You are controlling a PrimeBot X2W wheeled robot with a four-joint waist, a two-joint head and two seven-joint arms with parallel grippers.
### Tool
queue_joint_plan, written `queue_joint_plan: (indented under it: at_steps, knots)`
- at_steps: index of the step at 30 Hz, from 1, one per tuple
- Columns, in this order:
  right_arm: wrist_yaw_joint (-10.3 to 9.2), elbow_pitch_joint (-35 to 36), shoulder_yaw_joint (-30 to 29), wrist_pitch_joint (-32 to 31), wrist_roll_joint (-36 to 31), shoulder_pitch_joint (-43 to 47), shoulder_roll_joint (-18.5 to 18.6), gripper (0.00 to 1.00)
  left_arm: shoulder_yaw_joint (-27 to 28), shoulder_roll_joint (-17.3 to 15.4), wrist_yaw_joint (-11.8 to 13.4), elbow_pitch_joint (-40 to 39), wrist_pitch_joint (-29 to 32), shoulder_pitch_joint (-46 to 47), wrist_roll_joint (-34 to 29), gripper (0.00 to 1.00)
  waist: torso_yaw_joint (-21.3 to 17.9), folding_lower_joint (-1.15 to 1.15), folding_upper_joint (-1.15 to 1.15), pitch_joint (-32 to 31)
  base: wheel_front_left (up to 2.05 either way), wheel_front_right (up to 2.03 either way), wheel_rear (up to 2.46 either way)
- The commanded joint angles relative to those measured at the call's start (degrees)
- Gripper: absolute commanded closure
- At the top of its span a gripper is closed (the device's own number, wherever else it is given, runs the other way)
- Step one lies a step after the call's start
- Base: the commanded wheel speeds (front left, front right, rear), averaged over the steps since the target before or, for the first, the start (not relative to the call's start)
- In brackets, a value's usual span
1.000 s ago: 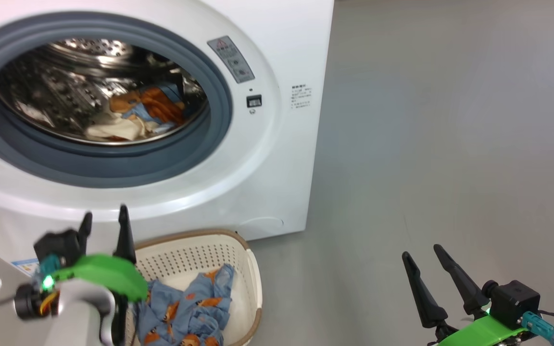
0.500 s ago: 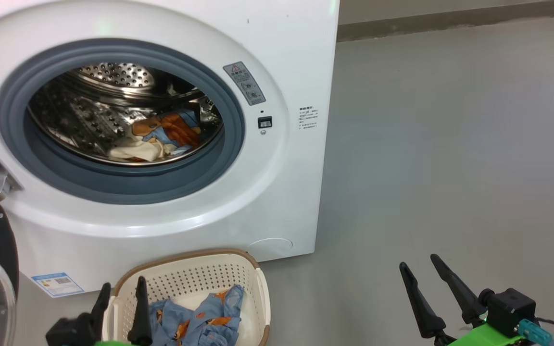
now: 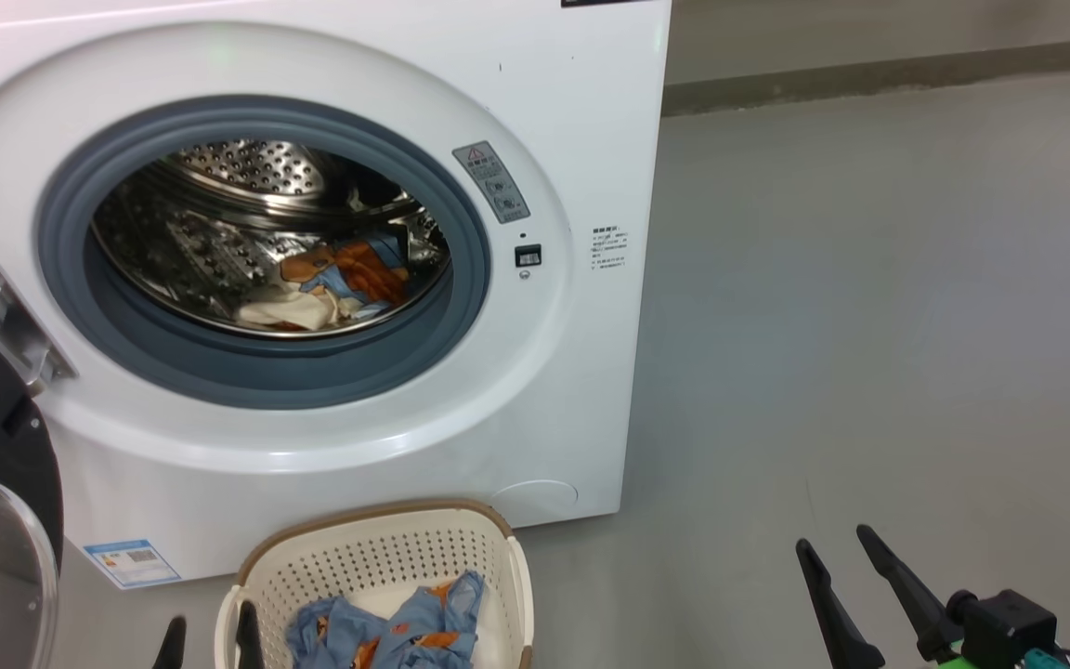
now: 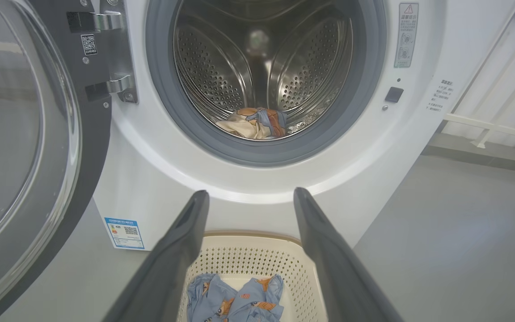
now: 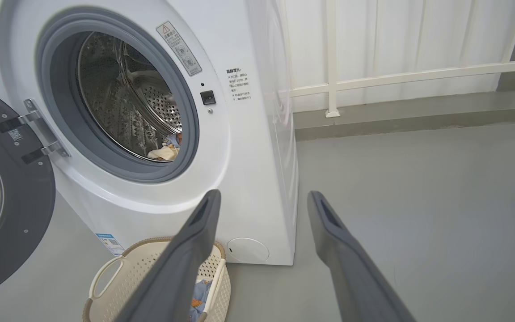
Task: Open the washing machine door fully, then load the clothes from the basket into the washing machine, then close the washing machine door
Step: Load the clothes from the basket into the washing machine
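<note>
Left claw (image 4: 251,192) pulled back, fingers apart, clothes (image 4: 235,299) in basket (image 4: 262,243) just beside

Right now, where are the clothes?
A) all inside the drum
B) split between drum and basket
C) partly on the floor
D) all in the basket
B: a cream, orange and blue bundle lies in the washing machine's drum, and blue printed clothes lie in the basket.

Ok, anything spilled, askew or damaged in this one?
Nothing stands out. The washing machine door hangs open on its hinge. Some clothes lie in the drum, the rest in the upright basket, none on the floor. The left gripper and right gripper are open and empty.
</note>
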State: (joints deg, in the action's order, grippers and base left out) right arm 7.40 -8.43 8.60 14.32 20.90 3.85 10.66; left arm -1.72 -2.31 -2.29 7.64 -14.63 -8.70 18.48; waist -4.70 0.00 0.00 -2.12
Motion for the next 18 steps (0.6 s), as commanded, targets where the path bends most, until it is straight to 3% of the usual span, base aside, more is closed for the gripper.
queue_joint_plan:
  at_steps: [1, 18]
  knots:
    - [0.09, 1.53, 1.09, 0.68, -0.3, -0.22, 0.7, 0.0, 2.18, -0.57, 0.27, -1.97, -0.37, 0.36, 0.25, 0.0, 0.06, 0.0, 0.0, -0.5, 0.0, 0.0, 0.0]
    - [0.09, 2.12, 0.22, 0.68, -0.74, 1.11, 0.71, 0.0, 3.86, -0.57, 0.0, -5.1, -0.37, -2.73, 0.99, 0.0, 0.5, 0.0, 0.0, -1.99, 0.0, 0.0, 0.0]
